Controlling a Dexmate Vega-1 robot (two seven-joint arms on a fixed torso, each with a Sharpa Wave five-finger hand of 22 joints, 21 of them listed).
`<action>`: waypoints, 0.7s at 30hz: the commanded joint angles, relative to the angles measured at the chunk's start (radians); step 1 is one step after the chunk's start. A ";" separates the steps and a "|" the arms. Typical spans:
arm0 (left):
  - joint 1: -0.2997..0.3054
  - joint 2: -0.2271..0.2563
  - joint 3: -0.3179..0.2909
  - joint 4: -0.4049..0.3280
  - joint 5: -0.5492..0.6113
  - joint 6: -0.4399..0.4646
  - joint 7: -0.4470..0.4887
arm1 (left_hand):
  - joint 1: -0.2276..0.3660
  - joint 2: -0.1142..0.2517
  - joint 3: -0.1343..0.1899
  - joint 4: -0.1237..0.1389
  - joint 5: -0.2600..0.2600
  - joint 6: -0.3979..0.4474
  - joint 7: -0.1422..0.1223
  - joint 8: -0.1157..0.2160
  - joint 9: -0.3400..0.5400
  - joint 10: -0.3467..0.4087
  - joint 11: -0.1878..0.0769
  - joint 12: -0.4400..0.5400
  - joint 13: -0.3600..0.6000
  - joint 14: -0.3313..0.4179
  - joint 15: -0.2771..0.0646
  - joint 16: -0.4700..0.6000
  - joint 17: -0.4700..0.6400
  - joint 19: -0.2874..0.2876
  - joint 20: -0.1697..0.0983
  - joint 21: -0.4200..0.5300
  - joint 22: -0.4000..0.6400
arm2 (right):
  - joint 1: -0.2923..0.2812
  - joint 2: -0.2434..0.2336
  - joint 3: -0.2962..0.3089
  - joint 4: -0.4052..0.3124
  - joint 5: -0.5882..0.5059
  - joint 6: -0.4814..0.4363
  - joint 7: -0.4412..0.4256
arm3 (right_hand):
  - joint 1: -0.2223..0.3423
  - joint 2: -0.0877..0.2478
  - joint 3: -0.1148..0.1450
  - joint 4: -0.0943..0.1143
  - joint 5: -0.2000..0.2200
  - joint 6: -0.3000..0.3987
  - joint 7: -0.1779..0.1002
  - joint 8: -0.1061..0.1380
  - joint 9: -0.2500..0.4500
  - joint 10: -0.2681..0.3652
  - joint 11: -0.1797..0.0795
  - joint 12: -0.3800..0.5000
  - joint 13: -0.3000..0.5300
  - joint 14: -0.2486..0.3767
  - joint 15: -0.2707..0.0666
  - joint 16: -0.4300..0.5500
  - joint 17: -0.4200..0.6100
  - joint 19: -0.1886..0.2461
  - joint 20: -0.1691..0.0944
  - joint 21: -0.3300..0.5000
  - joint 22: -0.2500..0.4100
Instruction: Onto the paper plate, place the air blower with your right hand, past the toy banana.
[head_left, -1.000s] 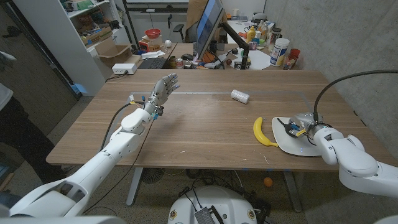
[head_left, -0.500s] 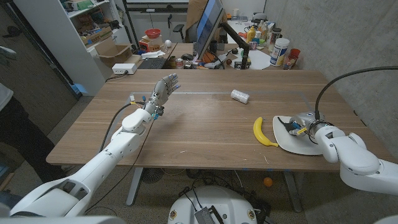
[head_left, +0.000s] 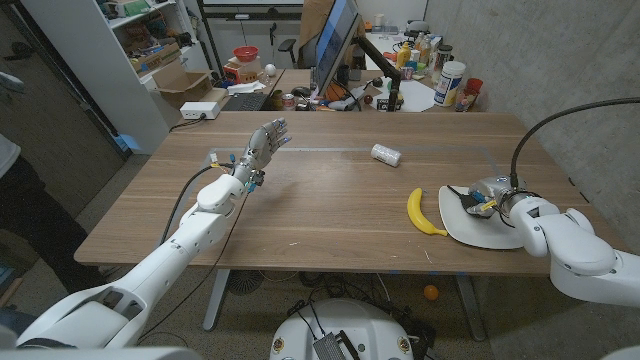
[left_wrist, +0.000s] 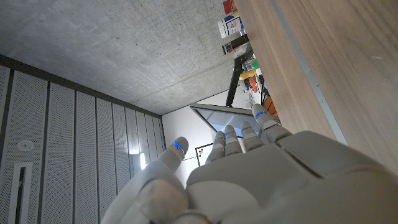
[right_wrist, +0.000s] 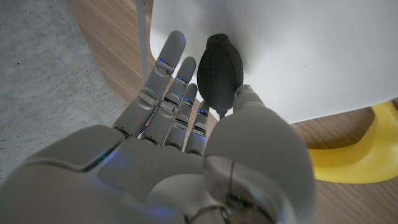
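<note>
**Air blower on the plate, at your right hand's fingertips**

Your right hand (head_left: 497, 204) sits over the far side of the white paper plate (head_left: 500, 238), fingers stretched out rather than curled. In the right wrist view the black air blower (right_wrist: 219, 73) lies on the plate's surface between the thumb and the other fingers (right_wrist: 163, 87); the thumb tip looks to be touching its narrow end, but you cannot tell from these pictures whether the hand actually grips it or merely rests beside it.

The yellow toy banana (head_left: 422, 214) lies on the wood just beside the plate's rim, on the side of your right hand toward the table's middle. It does not touch the blower. Farther out from that hand, well apart from the plate, a small pale cylinder (head_left: 386, 154) lies on its side on the wooden table (head_left: 330, 210).

Your left hand (head_left: 261, 148) is raised above the table, well apart from everything, fingers spread and holding nothing. Beyond the table's far edge stands a cluttered desk with a monitor (head_left: 334, 40) and bottles.
</note>
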 joint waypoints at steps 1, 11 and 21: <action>0.004 0.002 0.000 -0.008 0.001 0.001 0.002 | 0.000 0.103 0.003 -0.005 0.001 -0.004 0.005 0.001 0.002 -0.001 0.003 0.000 0.003 0.002 0.005 0.004 0.004 0.002 0.005 -0.002 0.004 | -0.005 -0.039 0.015 -0.020 0.058 -0.018 -0.020 | -0.019 -0.017 -0.016 0.005 0.009 -0.003 0.015 0.008 -0.003 -0.001 0.003 -0.013 -0.007 -0.008 -0.099 0.006 -0.013 0.010 -0.012 -0.004 0.000; 0.016 0.010 -0.003 -0.025 0.000 0.001 0.006 | 0.000 0.104 0.004 -0.005 0.001 -0.005 0.004 0.001 0.002 -0.002 0.003 0.000 0.003 0.003 0.005 0.005 0.004 0.003 0.006 -0.002 0.004 | -0.018 -0.070 0.020 -0.048 0.083 -0.043 -0.068 | -0.057 -0.043 -0.044 0.023 0.017 -0.016 0.017 0.009 -0.011 0.003 0.011 -0.034 -0.023 -0.021 -0.094 0.010 -0.037 0.015 -0.005 -0.015 0.000; 0.034 0.018 -0.009 -0.046 -0.004 0.001 0.012 | 0.000 0.103 0.004 -0.004 0.001 -0.005 0.005 0.001 0.002 -0.001 0.004 0.001 0.003 0.003 0.006 0.005 0.004 0.003 0.007 -0.002 0.004 | -0.032 -0.098 0.043 -0.072 0.137 -0.057 -0.129 | -0.089 -0.034 -0.057 0.045 0.027 -0.007 0.027 0.016 -0.017 0.005 0.016 -0.052 -0.036 -0.035 -0.080 0.014 -0.051 -0.010 0.017 -0.035 0.000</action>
